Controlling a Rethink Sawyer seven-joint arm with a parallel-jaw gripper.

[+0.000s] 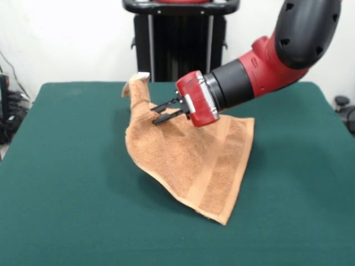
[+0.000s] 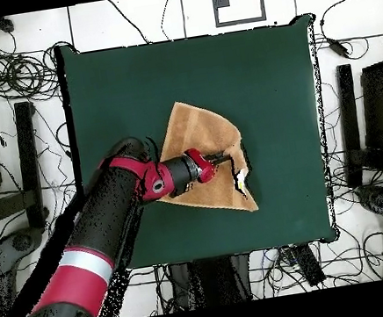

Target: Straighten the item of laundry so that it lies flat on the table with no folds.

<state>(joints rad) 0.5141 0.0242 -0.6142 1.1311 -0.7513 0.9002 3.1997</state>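
One large dark green felt-covered table (image 1: 66,183). One orange-tan terry hand towel (image 1: 194,166) near its middle, one corner pulled up into a peak, the rest draped flat. One red-and-black gripper (image 1: 156,115), black fingers (image 1: 166,105) slightly parted, pinching the raised fold.

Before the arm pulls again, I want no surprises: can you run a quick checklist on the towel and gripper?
1. Gripper at the towel: ok, fingertips meet the raised fold.
2. Cloth actually pinched: ok.
3. Towel flat: not ok, one corner stands up and the cloth bunches below it.
4. Room to spread on the table: ok, green surface shows on all sides.
5. Towel inside the table edges: ok in the overhead view.
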